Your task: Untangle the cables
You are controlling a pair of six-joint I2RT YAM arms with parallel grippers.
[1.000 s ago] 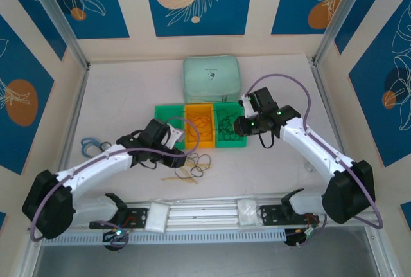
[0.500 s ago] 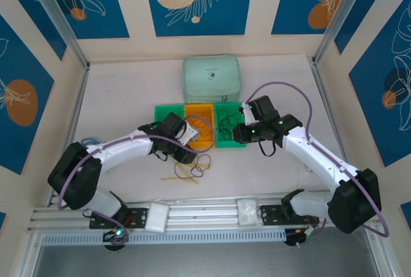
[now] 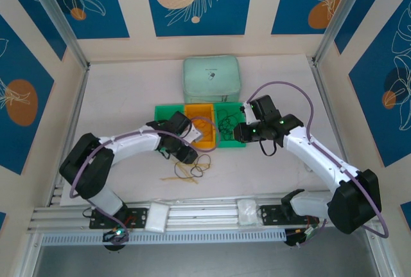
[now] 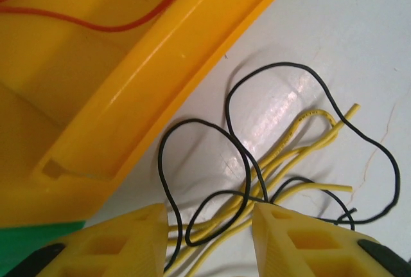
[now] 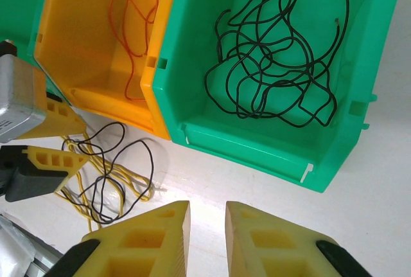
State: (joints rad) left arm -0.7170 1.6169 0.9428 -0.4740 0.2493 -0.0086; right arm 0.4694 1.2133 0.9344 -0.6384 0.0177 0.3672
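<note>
Top external: you get three open, hard plastic bins in a row on the table (image 3: pixel 128 90): left green bin (image 3: pixel 164 114), orange bin (image 3: pixel 204 143), right green bin (image 3: pixel 230 144). A soft pale-green pouch (image 3: pixel 212 78) with rounded corners sits at 12 o'clock of them.
loose tangle (image 3: pixel 192 169): thin wires on the bare white table, at 6 o'clock of the orange bin and just off its front wall.
black cables (image 4: pixel 280 65): left wrist view shows smooth, glossy, round loops crossing each other in the loose tangle.
yellow cables (image 4: pixel 308 116): straighter, kinked strands with cut ends, lying under and through the black loops.
orange-red cables (image 5: pixel 131 20): a few long, slack loops inside the orange bin, toward its 12 o'clock end.
black pile (image 5: pixel 276 58): a dense scribble of thin black wire on the floor of the right green bin.
left gripper (image 4: pixel 205 245): over the 12 o'clock end of the loose tangle. Its yellow ribbed plastic fingers stand a middling gap apart. Black and yellow strands run through that gap on the table, and you can't tell if a tip touches them; nothing is clamped.
right gripper (image 5: pixel 207 225): above the 3 o'clock edge of the right green bin. It has the same yellow pocketed fingers, with only a narrow slit between them and nothing in it.
table surface: glossy white, with glare among the loops.
</note>
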